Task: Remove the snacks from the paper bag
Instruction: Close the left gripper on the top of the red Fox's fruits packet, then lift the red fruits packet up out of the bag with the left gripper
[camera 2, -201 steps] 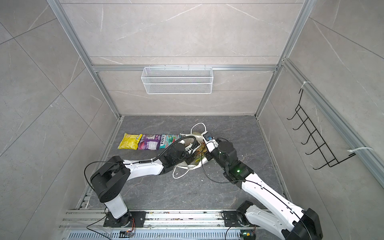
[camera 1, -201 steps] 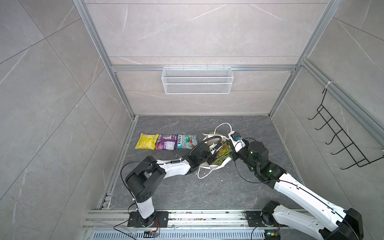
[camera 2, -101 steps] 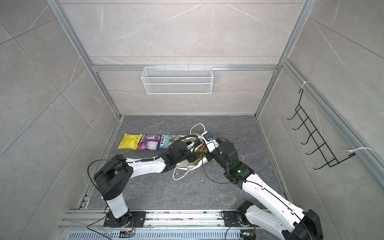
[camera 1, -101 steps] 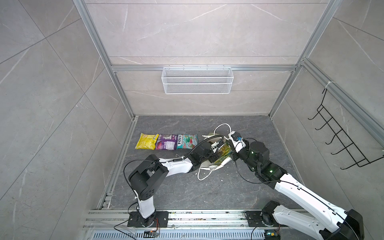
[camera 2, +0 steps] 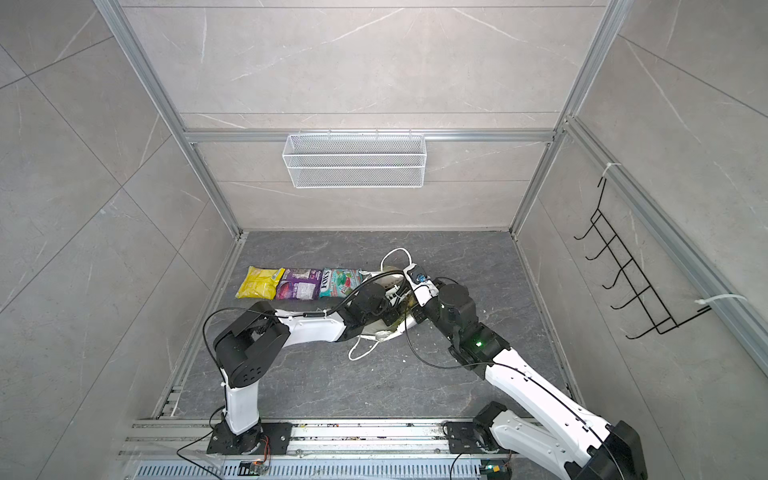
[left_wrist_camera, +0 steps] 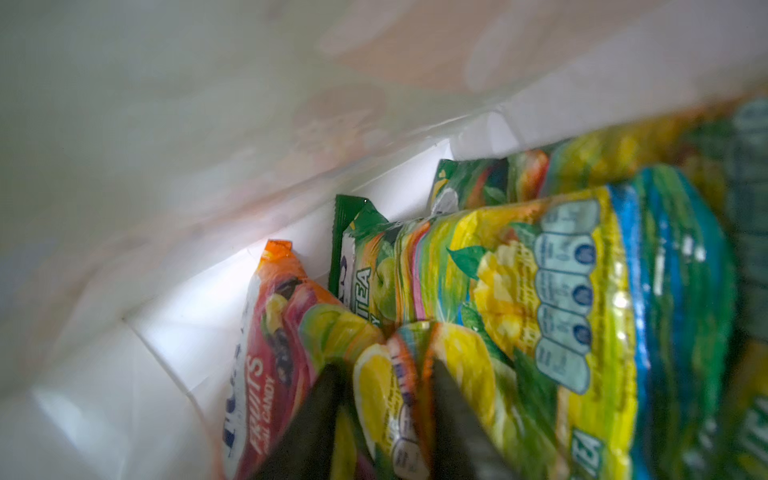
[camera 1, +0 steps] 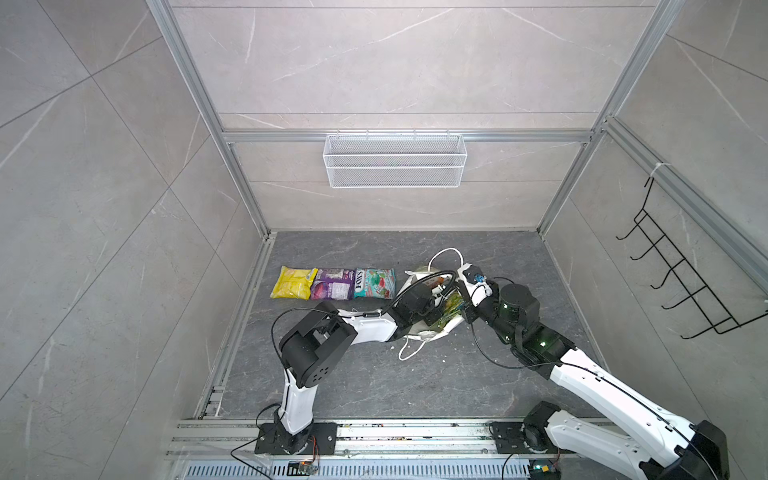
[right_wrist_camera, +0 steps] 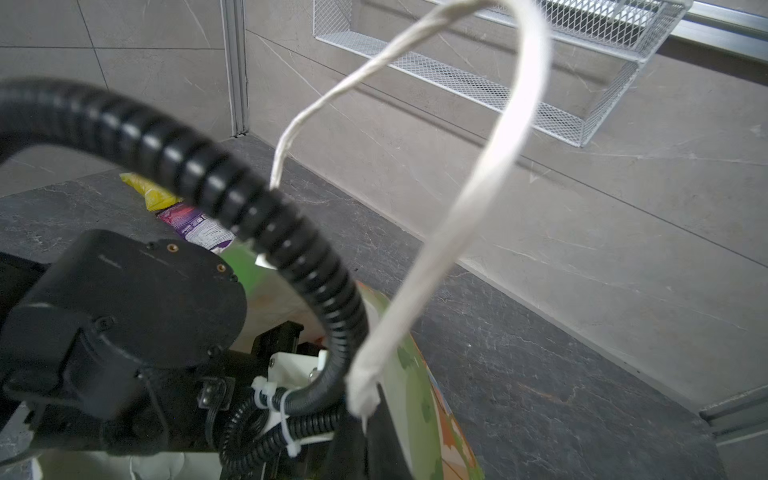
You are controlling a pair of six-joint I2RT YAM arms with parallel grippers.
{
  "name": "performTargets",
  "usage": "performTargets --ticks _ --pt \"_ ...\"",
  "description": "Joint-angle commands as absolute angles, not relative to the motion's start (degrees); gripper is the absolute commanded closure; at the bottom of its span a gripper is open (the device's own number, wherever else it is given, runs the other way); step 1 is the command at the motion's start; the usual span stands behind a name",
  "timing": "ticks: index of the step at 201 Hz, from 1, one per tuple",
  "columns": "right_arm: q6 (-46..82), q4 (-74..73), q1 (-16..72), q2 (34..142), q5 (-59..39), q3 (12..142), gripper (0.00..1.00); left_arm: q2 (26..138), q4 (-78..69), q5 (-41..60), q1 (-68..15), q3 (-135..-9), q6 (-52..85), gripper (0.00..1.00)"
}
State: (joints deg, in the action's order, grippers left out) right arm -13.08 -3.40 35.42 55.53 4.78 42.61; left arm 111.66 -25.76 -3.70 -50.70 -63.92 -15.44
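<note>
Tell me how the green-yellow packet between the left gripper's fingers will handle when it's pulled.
Probably floppy: the green-yellow packet buckles between the fingers. Its glossy film looks slippery. Likely light, though the orange-red packet beside it may drag.

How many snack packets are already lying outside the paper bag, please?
3, in a row left of the paper bag in both top views: the yellow packet farthest, the purple packet in the middle, the teal-red packet nearest. Others are inside the bag, partly hidden.
</note>
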Motion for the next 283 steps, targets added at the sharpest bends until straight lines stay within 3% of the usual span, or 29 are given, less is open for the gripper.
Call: performTargets --ticks 1,41,283 --pt "-12.48 -6.15 35.33 54.32 4.17 42.45 1.0 112.34 -27.29 -7.07 -50.35 -65.53 -15.38 0.75" --pt "-12.57 -5.89 35.2 54.58 4.92 42.45 1.0 109.78 -28.12 -6.89 -50.35 -64.3 -14.77 0.92" --pt "-11.25 -7.65 34.68 58.89 8.17 43.76 1.0 79.74 -26.95 -7.02 -55.27 -52.42 -17.57 1.0"
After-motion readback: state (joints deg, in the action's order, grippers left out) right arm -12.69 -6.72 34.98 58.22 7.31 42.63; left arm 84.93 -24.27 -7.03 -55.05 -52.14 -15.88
